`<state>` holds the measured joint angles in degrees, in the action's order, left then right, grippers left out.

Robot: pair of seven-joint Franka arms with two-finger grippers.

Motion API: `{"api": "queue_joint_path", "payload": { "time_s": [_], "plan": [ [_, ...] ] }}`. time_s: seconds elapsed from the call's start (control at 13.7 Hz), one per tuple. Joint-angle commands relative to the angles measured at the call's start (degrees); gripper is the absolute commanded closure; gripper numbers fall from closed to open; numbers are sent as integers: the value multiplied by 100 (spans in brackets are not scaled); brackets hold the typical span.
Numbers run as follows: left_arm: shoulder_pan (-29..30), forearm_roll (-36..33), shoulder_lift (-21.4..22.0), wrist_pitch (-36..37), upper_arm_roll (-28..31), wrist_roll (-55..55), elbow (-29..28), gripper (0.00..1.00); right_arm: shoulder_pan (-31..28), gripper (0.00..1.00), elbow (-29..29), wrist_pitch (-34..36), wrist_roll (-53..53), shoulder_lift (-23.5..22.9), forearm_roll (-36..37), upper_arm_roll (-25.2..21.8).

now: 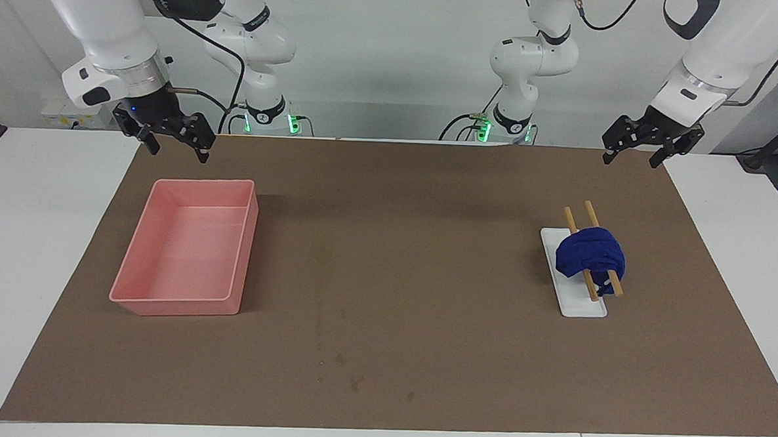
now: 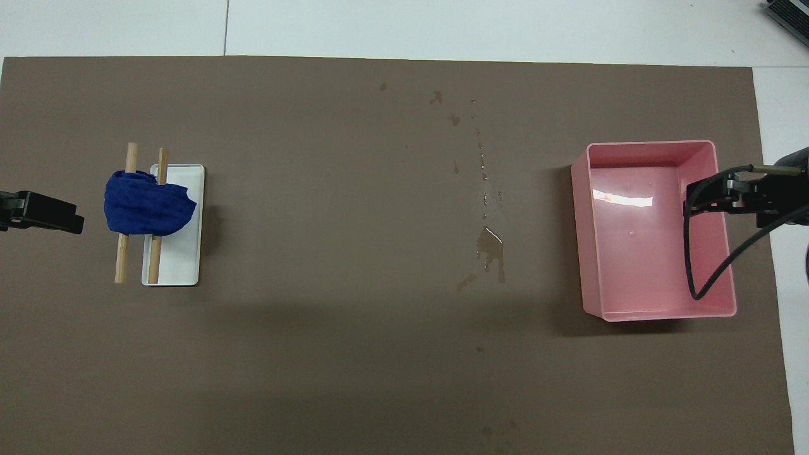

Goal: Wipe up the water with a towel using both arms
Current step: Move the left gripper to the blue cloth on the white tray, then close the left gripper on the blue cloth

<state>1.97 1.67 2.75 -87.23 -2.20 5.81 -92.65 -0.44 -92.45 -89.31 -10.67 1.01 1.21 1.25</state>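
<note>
The deep-blue towel point(image 1: 590, 253) lies bunched on two wooden sticks point(image 1: 569, 220) across a small white tray point(image 1: 582, 306), toward the left arm's end of the table; it also shows in the overhead view point(image 2: 148, 203). A water puddle point(image 2: 490, 246) with a trail of drops point(image 2: 481, 164) lies mid-mat, between the towel and the pink tray. My left gripper point(image 1: 631, 160) is open and empty, raised over the mat's edge at its own end, apart from the towel. My right gripper point(image 1: 178, 151) is open and empty, raised over the pink tray.
A pink plastic tray point(image 1: 135, 247) stands toward the right arm's end of the brown mat point(image 1: 416, 200); it also shows in the overhead view point(image 2: 591, 221). White tabletop point(image 1: 40, 229) surrounds the mat. A black cable point(image 2: 701, 278) hangs over the tray from my right wrist.
</note>
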Motion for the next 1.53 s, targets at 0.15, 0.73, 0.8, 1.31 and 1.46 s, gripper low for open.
{"api": "queue_joint_path", "payload": {
  "time_s": [0.15, 0.73, 0.8, 1.31, 1.46],
  "plan": [
    [-39, -27, 50, -127, 27, 34, -104, 0, -35, 0, -133, 72, 153, 128, -130, -28],
    [119, -280, -18, -2850, 53, -440, -1273, 0, 53, 0, 192, -131, 144, 49, 204, 33],
    [128, -316, -150, -3026, 53, -458, -1291, 0, 53, 0, 279, -43, 144, -12, 204, 33],
    [146, -317, -283, -4424, 35, -695, -2653, 0, 36, 0, 324, 19, 135, -75, 107, 42],
    [128, -317, -345, -4661, 35, -695, -2810, 0, 36, 0, 316, 37, 135, -75, 116, 42]
  ]
}}
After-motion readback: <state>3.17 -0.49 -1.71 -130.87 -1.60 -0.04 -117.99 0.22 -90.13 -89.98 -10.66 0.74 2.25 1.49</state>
